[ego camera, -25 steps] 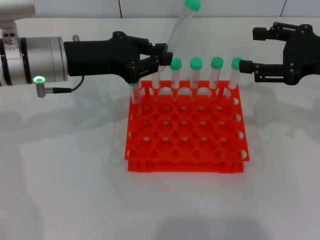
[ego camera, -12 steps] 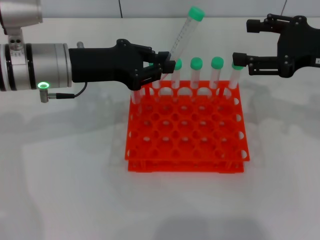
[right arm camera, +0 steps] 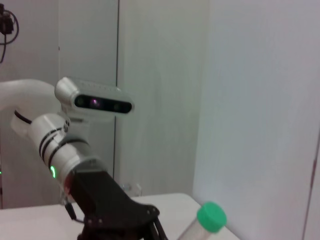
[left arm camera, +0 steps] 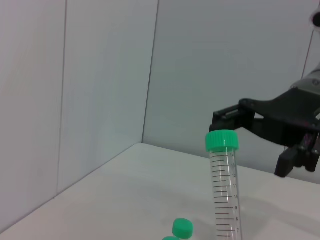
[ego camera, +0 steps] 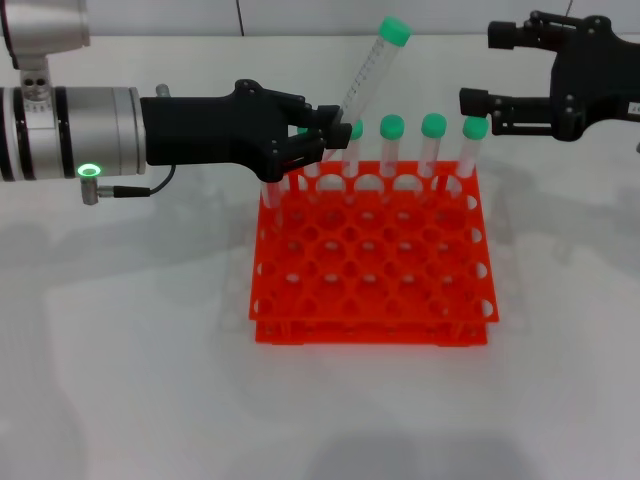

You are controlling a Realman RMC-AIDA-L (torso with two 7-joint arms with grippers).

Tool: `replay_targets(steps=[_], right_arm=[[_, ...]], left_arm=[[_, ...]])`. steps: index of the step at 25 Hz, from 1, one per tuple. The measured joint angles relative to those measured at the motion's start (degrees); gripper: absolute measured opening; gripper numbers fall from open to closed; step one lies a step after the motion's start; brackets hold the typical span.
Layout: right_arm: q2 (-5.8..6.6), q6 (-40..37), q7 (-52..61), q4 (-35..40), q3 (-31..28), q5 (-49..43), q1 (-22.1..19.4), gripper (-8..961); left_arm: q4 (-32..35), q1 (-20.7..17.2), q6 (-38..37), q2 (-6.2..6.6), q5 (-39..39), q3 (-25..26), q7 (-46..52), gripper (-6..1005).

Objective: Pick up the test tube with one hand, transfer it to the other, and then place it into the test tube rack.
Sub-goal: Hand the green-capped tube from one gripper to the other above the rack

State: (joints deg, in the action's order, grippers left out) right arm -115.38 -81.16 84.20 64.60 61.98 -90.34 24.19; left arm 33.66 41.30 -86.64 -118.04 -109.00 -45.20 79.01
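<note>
My left gripper (ego camera: 322, 133) is shut on the lower part of a clear test tube (ego camera: 367, 72) with a green cap, holding it tilted above the back edge of the orange-red rack (ego camera: 372, 260). The tube also shows in the left wrist view (left arm camera: 224, 190) and its cap in the right wrist view (right arm camera: 211, 216). My right gripper (ego camera: 478, 68) is open, to the right of the held tube and above the rack's back right corner. It shows close behind the tube in the left wrist view (left arm camera: 270, 132).
Several other green-capped tubes (ego camera: 434, 145) stand upright in the rack's back row, just below my right gripper. The rack sits on a white table (ego camera: 120, 340). A pale wall stands behind the table.
My left gripper has moved the tube down and slightly right. My right gripper has risen and shifted left toward the tube's cap.
</note>
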Motion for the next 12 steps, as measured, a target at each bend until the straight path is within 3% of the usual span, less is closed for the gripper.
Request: replay_targets(steps=[12], right_arm=[[-0.16,0.19,0.48,-0.67,2.37,0.61,2.45,728]], left_arm=[[0.47,-0.87,-0.12,-0.12,0.48,-0.49,-0.82,194]])
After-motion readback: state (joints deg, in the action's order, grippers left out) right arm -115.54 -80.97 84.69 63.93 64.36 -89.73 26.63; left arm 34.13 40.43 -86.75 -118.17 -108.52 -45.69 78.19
